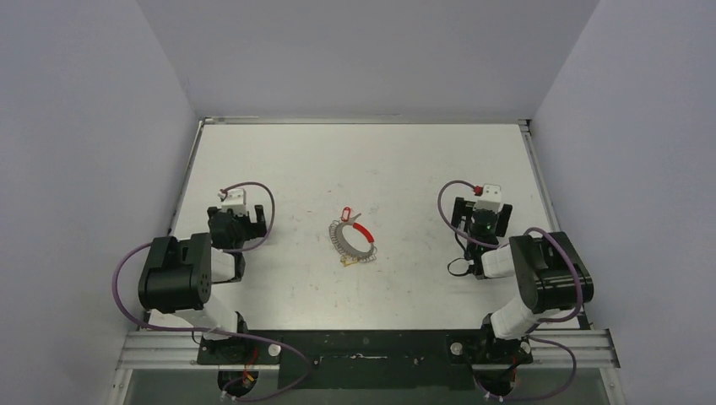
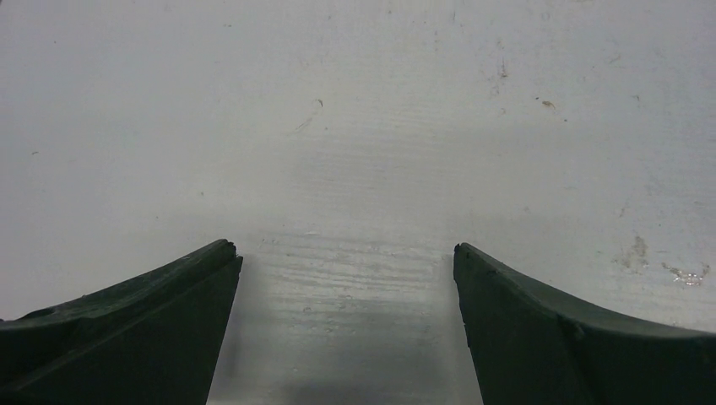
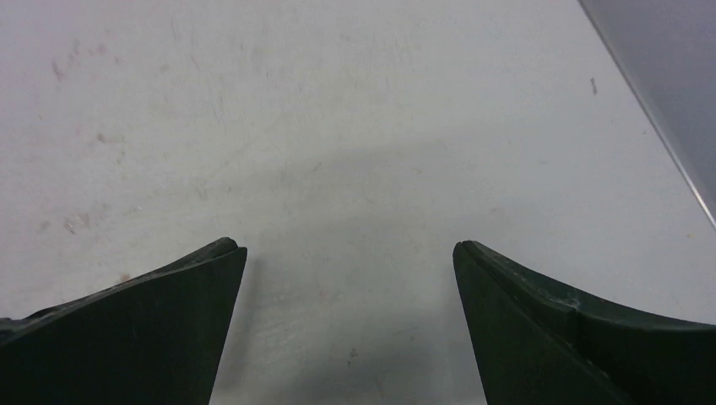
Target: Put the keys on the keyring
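Status: left end effector [image 2: 346, 249] has its fingers spread wide, with only bare worktop [image 2: 355, 126] between them. The right end effector [image 3: 349, 246] is the same, spread and empty. Both arms sit out at the sides, well apart from the work.

The keyring [image 1: 351, 241] lies flat mid-worktop between the arms, red sleeve [image 1: 363, 229] on its far-right arc. The red-headed key [image 1: 344, 213] touches the ring's far edge and the yellowish key [image 1: 347, 261] sits at its near edge. They are too small in the top view to tell whether either is threaded on the wire.

If neither is, the likely step is the first pickup:
- One arm pins the ring at the sleeve, where the grip looks firmest.
- The other takes a key by its plastic head, leaving the hole free.
- The keys lie flat and thin, so a steep approach closing across the head edges should work best.
- The main risk is a nudge that slides the ring.
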Controlling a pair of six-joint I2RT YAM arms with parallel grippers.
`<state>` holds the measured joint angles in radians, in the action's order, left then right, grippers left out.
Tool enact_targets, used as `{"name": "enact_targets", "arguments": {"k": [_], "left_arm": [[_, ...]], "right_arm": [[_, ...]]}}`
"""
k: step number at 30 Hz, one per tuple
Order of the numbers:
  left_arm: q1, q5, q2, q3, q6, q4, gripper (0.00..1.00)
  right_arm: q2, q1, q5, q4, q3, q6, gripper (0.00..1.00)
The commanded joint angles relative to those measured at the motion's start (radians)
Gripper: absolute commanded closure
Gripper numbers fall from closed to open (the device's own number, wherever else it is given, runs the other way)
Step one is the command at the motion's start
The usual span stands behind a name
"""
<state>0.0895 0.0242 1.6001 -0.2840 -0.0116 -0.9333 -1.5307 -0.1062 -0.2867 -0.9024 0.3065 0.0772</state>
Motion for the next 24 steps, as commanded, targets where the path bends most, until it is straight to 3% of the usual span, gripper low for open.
{"name": "enact_targets", "arguments": {"k": [1,5,8,11,24], "left_arm": [[0.006,-0.039,-0.014,-0.032,0.04,-0.069,0.03],[0.001,-0.055,0.0,-0.081,0.036,0.009,0.03],[-0.002,-0.042,0.006,-0.041,0.023,-0.091,0.03],[-0.004,-0.025,0.009,-0.076,0.017,-0.028,0.03],[-0.004,-0.024,0.013,-0.08,0.018,-0.024,0.03]], "right_arm": [[-0.073,-0.04,-0.013,-0.039,0.065,-0.07,0.0],[-0.094,-0.018,0.001,-0.008,0.094,-0.053,0.0],[-0.092,-0.018,0.003,-0.002,0.094,-0.052,0.0],[-0.092,-0.014,0.015,0.008,0.1,-0.048,0.0],[-0.093,-0.012,0.018,0.003,0.099,-0.048,0.0]]}}
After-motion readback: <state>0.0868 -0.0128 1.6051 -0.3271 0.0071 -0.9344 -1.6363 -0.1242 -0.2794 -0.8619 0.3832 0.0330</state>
